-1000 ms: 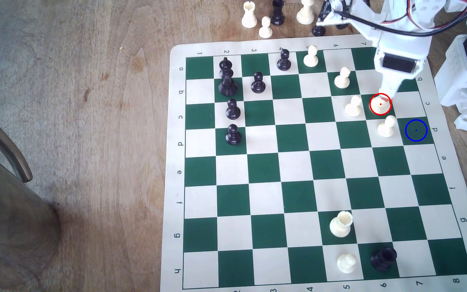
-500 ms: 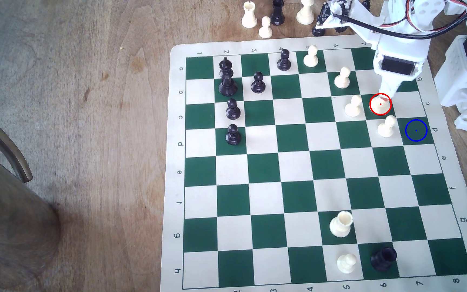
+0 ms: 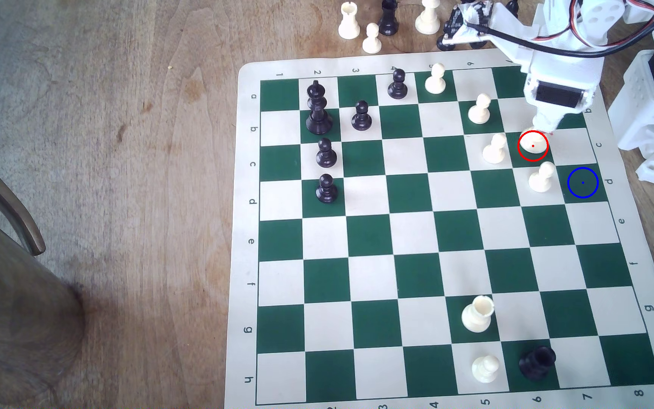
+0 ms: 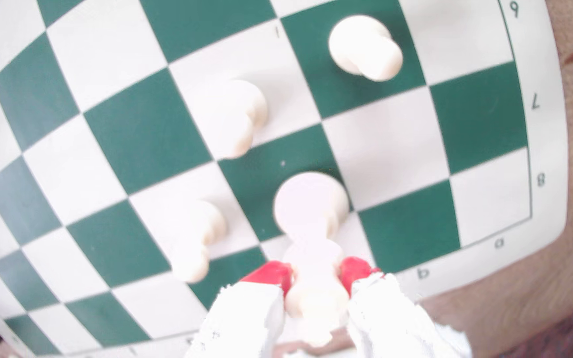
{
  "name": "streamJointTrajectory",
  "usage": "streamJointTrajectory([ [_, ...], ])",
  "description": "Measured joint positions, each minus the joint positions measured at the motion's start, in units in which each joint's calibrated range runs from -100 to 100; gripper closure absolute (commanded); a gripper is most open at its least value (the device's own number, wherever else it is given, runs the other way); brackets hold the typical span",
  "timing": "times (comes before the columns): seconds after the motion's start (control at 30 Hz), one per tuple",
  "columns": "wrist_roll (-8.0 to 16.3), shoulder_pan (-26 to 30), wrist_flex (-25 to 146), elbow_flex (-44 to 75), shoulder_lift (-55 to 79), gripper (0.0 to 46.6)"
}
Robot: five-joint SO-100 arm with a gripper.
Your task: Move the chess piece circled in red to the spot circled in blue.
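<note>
The fingers (image 4: 316,275), white with red tips, are pinching the tall cream chess piece (image 4: 309,206) around its slim neck, one red tip pressed to each side. In the wrist view the piece's wide round base faces the camera and hangs over a green square of the chessboard (image 4: 140,137); whether the base touches the board cannot be told from there. In the exterior view the piece (image 3: 532,141) sits inside the red ring at the board's upper right, its pale round base tilted toward the camera, with the fingers (image 3: 545,128) coming down onto it from about one o'clock.

The blue-ringed square (image 3: 583,182) lies at about four o'clock from the piece, near it and bare, on the board's edge column. A cream pawn (image 3: 541,177) stands between the two, at six o'clock from the held piece and nine o'clock from the blue ring. Another cream pawn (image 3: 494,148) stands just beside the held piece at nine o'clock, and a third (image 3: 479,109) is at about ten o'clock.

Black pieces (image 3: 319,108) cluster on the exterior view's left part of the board. Spare pieces (image 3: 349,21) stand on the wooden desk (image 3: 121,157) beyond the board at twelve o'clock.
</note>
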State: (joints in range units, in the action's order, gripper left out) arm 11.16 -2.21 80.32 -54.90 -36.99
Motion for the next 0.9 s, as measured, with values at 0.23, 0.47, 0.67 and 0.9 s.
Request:
streamJointTrajectory([
  [0.23,0.4,1.5,8.2,9.6,-4.8,46.4],
  [0.47,3.5,6.4,18.0,19.5,-13.5,46.4],
  [0.67,8.6,18.1,17.1,10.6,-20.0,46.4],
  [0.9,9.8,20.9,12.1,0.7,-21.2,46.4],
])
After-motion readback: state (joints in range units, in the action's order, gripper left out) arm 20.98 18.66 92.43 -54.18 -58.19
